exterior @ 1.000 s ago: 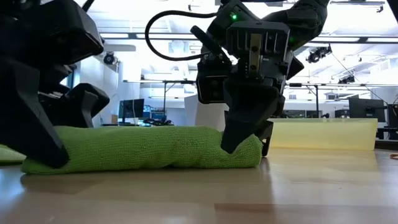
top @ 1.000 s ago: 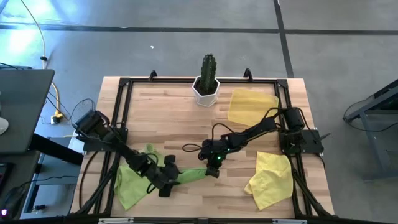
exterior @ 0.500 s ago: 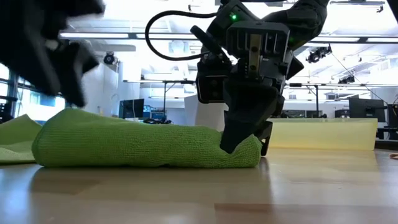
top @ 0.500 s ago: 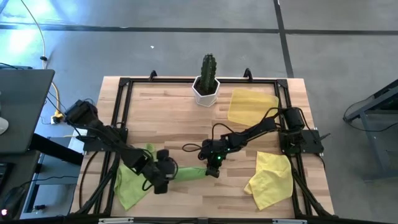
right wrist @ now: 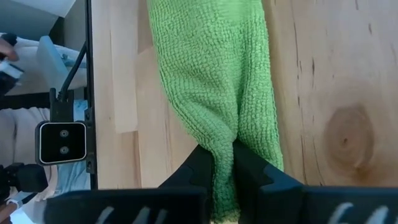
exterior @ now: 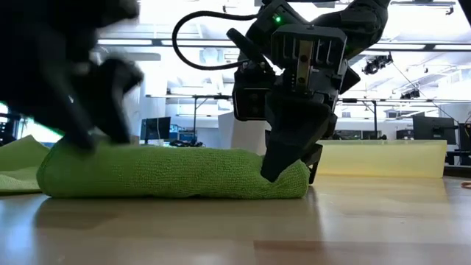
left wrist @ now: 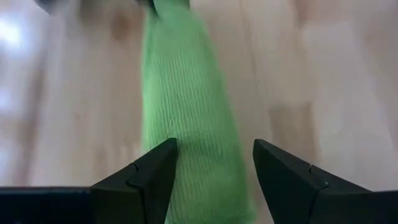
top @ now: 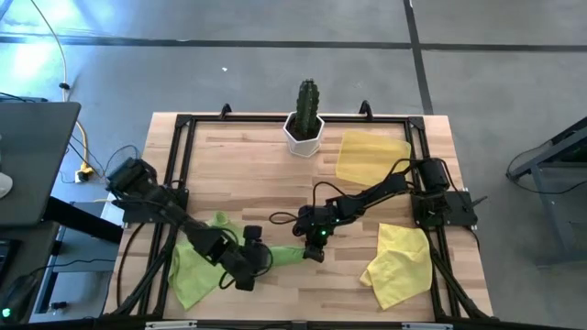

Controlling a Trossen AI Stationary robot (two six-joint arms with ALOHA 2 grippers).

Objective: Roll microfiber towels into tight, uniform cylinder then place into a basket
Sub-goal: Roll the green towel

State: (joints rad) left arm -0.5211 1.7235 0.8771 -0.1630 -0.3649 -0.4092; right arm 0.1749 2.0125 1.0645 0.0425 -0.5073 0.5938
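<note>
I see a white hexagonal pot with a green cactus (top: 305, 124) at the far edge of the wooden table (top: 248, 174), a pale yellow square basket (top: 371, 156) beside it, and a crumpled bright yellow towel (top: 396, 266) near the right edge. A lime-green knitted-texture microfiber roll (exterior: 173, 173) lies front-centre. The right gripper (right wrist: 222, 163) pinches one end of it, jaws pressed into the cloth. The left gripper (left wrist: 213, 163) straddles the other end, jaws spread. Its arm is motion-blurred in the low view. A second lime-green towel (top: 188, 270) is partly hidden under the left arm
</note>
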